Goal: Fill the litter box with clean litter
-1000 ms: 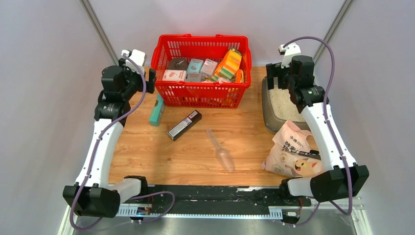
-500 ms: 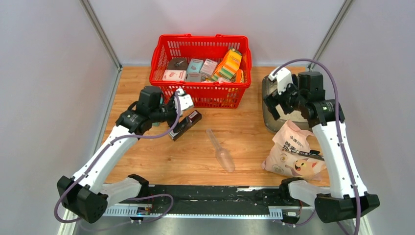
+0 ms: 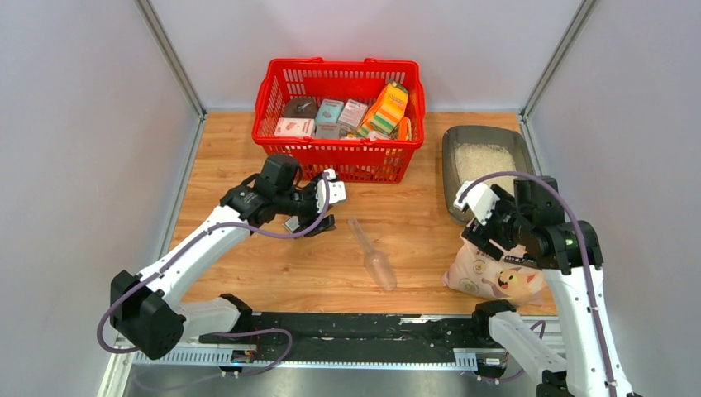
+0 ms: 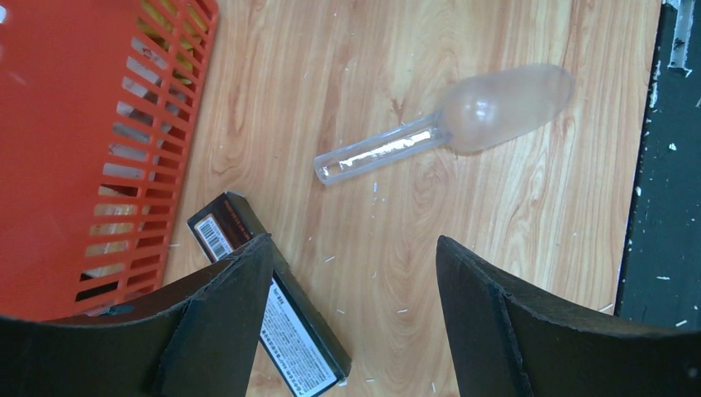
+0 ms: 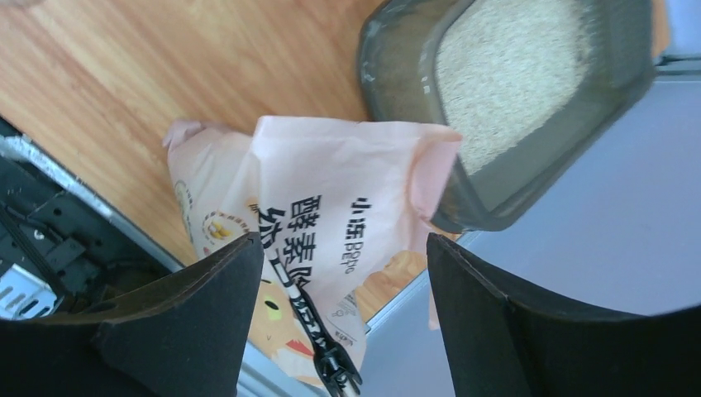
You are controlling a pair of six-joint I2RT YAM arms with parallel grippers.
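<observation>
Left pincer (image 4: 353,248) of mine hangs released over the wooden surface (image 4: 512,215), jaws wide with nothing between them. A dark barcoded box (image 4: 285,327) lies partly hidden behind one finger, just beside the mesh wall of the red basket (image 4: 83,124), and a clear scoop (image 4: 463,120) lies further out, apart from both. My right pincer (image 5: 343,244) is spread too, gripping nothing, poised above the pinkish-cream bag (image 5: 331,174). Beyond the bag sits the litter box (image 5: 397,74), at the far right of the surface by the wall. The bag's top edge overlaps the box's near rim in my wrist view. Pale litter (image 5: 504,74) covers its floor.
</observation>
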